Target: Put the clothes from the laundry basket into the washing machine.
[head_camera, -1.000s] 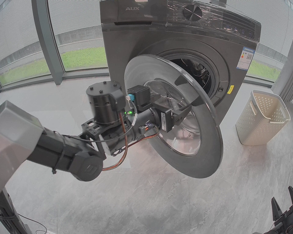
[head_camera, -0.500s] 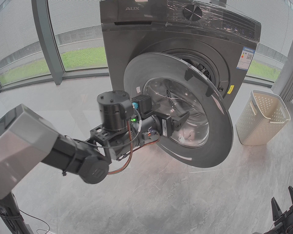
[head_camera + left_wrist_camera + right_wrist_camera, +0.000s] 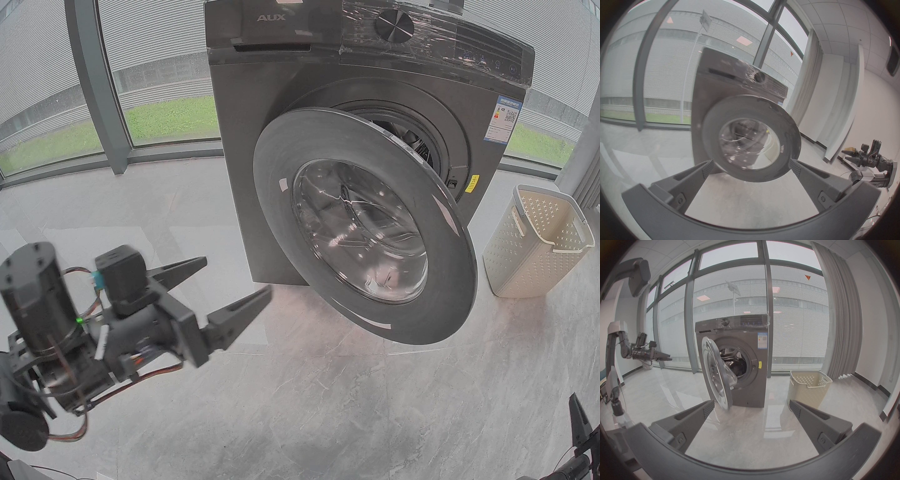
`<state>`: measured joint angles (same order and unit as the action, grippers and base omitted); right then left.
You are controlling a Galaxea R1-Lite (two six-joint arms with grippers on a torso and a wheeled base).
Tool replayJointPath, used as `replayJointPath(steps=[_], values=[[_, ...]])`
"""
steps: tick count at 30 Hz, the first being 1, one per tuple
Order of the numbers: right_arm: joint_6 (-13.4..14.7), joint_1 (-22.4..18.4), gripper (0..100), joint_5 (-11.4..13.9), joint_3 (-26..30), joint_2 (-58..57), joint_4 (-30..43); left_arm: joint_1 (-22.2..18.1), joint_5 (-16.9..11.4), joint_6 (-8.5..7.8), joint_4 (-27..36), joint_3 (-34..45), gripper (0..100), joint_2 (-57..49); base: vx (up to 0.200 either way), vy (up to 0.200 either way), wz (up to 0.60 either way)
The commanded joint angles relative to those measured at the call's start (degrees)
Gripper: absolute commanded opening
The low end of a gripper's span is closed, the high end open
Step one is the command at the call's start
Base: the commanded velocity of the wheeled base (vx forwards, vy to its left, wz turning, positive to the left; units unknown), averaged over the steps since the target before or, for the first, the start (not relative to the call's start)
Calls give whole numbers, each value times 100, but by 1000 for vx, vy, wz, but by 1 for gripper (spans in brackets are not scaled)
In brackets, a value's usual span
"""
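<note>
Hovering low, front-left of the one washing machine (image 3: 262,125), my left gripper (image 3: 236,278) points at it, fingers spread wide, empty. My right gripper (image 3: 751,404), well back from the machine, gapes empty too. One door (image 3: 375,225) hangs half open. One laundry basket (image 3: 537,240) stands just right of the machine. Whether clothes lie in the drum (image 3: 736,363) I cannot tell.

The dark grey washing machine (image 3: 250,125) stands at twelve o'clock, its round, glass-centred door (image 3: 362,231) swung partly open. The beige perforated laundry basket (image 3: 525,262) sits upright on the floor at three o'clock, near it.
</note>
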<state>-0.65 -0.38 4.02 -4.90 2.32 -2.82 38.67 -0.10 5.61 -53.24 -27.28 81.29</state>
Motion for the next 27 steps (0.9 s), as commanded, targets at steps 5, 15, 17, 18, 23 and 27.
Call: replayJointPath(steps=[5,15,17,18,23,27], values=[[-331,170,100,960,-1197,3653,-1169,-1845,335,-130,1421,2166,100,-4086,0,0,0],[-454,1954,100,863,-2375,6097,-1722,-2909,124,-209,2836,2719,100,-6011,0,0,0],[-428,2103,100,846,-2577,6448,-1731,-3111,-43,-227,3162,2728,100,-6292,0,0,0],[-436,2138,100,837,-2621,6518,-1731,-3164,-61,-244,3267,2728,100,-6362,0,0,0],[-445,2323,100,740,-3070,7151,-1740,-3867,-456,-429,4559,2728,100,-7329,0,0,0],[-436,2261,100,538,-3403,7512,-1740,-4043,-746,-517,5341,2579,100,-7847,0,0,0]])
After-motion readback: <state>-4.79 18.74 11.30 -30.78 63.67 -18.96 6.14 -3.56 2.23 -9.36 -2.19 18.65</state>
